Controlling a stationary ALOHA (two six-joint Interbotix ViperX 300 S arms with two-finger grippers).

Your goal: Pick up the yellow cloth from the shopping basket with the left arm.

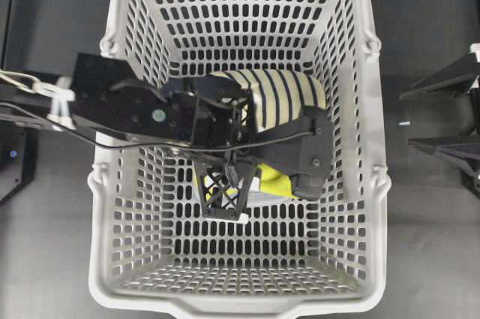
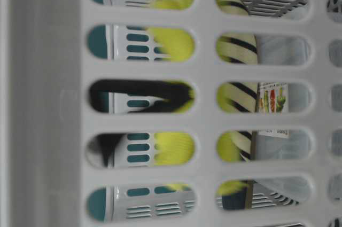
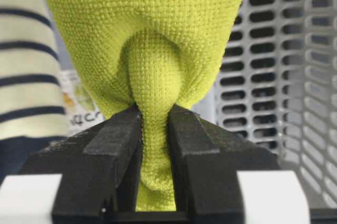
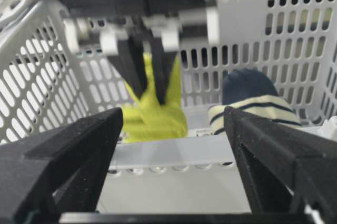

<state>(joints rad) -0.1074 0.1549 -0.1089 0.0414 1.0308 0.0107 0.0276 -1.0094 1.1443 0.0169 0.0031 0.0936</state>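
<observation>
Yellow cloth pinched in narrow fold between closed left gripper jaws, inside shopping basket beside striped slipper. Right gripper wide open, empty, outside basket. Risk: thin fold slips out during lift; trailing cloth may snag slotted wall.
</observation>
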